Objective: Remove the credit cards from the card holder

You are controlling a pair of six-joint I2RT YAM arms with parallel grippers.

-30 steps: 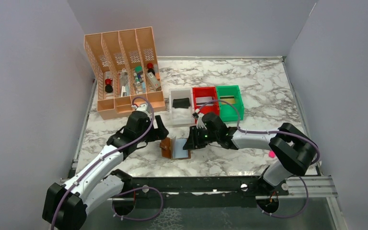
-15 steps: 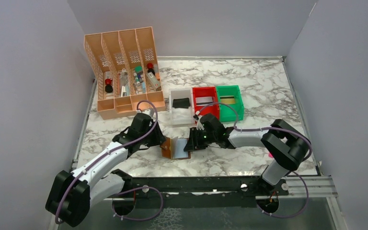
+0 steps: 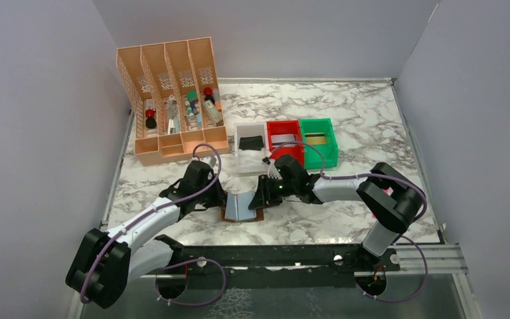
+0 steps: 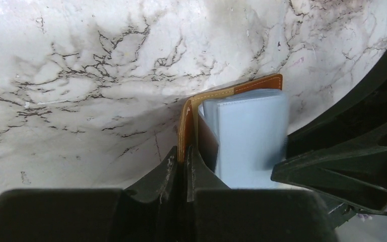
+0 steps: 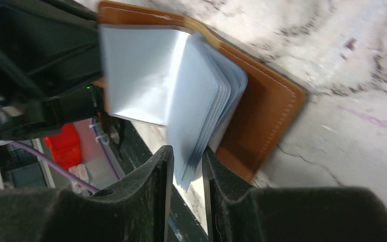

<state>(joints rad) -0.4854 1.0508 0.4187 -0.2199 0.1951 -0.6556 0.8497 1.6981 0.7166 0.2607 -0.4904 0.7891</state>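
Lying open on the marble table [image 3: 358, 119], the card holder [image 3: 242, 207] sits between the left gripper [image 3: 220, 199] and the right gripper [image 3: 261, 198]. Left wrist view: the left gripper pinches its brown cover [image 4: 242, 88]. Right wrist view: the right gripper is partly open around its shiny sleeves [image 5: 141, 75].

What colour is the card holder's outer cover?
The card holder is tan-brown with pale edge stitching, clearest in the right wrist view.
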